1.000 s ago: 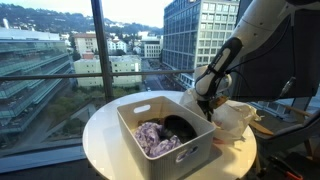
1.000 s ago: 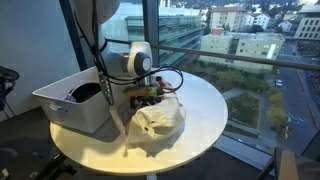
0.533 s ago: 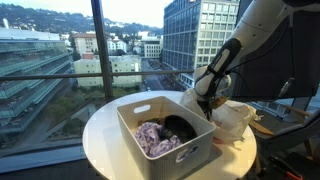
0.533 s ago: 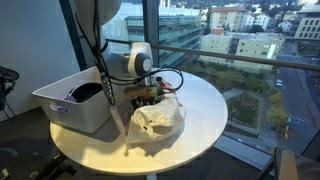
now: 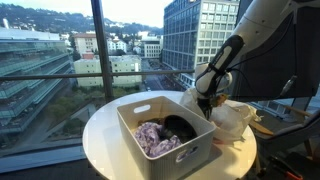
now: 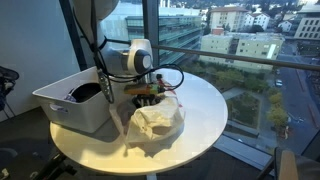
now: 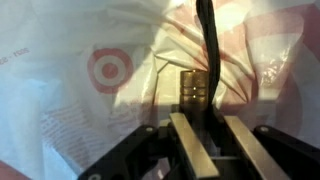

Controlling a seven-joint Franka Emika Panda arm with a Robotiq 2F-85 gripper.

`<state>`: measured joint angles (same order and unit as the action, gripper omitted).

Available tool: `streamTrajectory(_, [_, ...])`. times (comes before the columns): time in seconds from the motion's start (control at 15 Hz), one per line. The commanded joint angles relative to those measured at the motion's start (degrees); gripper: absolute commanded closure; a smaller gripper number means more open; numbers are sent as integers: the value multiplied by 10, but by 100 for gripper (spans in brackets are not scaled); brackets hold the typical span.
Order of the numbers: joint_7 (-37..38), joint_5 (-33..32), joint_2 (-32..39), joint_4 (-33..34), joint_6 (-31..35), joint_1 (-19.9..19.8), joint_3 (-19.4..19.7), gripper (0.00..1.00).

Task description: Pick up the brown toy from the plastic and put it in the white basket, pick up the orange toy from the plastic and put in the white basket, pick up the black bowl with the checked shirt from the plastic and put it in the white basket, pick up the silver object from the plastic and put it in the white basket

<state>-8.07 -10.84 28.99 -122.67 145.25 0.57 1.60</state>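
Wrist view's soft and blurry: the gripper (image 7: 208, 120) fingers (image 7: 190, 145) run off the bottom edge, and I can't make out that small tan thing (image 7: 193, 88) ahead. In both exterior views the plastic bag (image 5: 235, 118) (image 6: 155, 120) hides its contents.

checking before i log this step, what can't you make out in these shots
- What the hand holds: in both exterior views its own body and the bag hide the tips; the wrist view is blurred.
- The small tan thing ahead of the hand in the wrist view: too blurred to name.
- What lies under the cloth and bowl: hidden by them and the basket walls.
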Motion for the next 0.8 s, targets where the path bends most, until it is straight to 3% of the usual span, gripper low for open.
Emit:
streamTrajectory(0.0, [-14,2,-34,-19,-23,-6,-8,83])
streamTrajectory(0.2, [2,-14,-91,-46,-96,8,3,84])
streamTrajectory(0.33, [28,-38,-128,-50,-190,27,9,85])
streamTrajectory(0.53, [17,-67,-185,-53,-306,36,-13,85])
streamTrajectory(0.73, [18,-94,-255,-69,-369,59,-45,85])
